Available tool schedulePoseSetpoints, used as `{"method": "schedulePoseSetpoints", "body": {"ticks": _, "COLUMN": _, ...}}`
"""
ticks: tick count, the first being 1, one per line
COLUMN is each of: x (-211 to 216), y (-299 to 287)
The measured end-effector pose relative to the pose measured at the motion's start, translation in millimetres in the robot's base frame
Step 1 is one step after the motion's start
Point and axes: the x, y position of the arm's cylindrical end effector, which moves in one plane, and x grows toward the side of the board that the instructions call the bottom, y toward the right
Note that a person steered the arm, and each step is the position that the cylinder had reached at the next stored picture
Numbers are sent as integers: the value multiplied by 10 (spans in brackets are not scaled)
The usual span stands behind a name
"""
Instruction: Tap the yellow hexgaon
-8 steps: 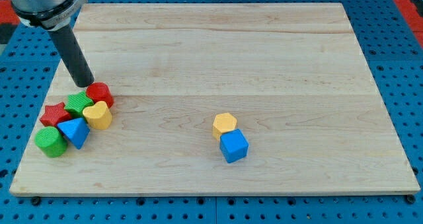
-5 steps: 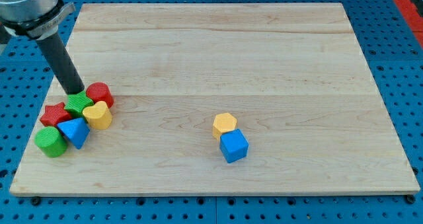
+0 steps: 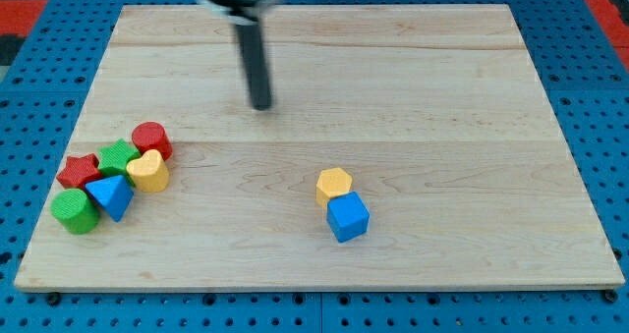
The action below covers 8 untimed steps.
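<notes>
My tip (image 3: 261, 106), a bare rod with no hand to open or close, stands mid-desk. The yellow hexagon (image 3: 334, 185) touches the blue cube (image 3: 347, 217) nearer the right-bottom corner. I should approach gently and avoid shoving both.

Wooden board (image 3: 413, 87) (pale): six-block cluster (image 3: 110, 176) left, yellow hexagon (image 3: 334, 184) w/ blue cube (image 3: 347, 217) centre.

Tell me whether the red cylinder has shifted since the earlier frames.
Cannot tell for sure: the red cylinder may sit marginally lower-right beside the green block. My tip is now far from it.
</notes>
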Motion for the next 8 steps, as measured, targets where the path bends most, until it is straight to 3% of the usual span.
{"method": "schedulePoseSetpoints", "body": {"ticks": 1, "x": 655, "y": 380}}
{"method": "schedulePoseSetpoints", "body": {"ticks": 3, "x": 1745, "y": 166}}
{"method": "schedulePoseSetpoints", "body": {"ticks": 5, "x": 2188, "y": -218}}
{"method": "schedulePoseSetpoints", "body": {"ticks": 6, "x": 2163, "y": -922}}
{"method": "schedulePoseSetpoints", "body": {"ticks": 7, "x": 1758, "y": -2131}}
{"method": "schedulePoseSetpoints", "body": {"ticks": 8, "x": 1583, "y": -2771}}
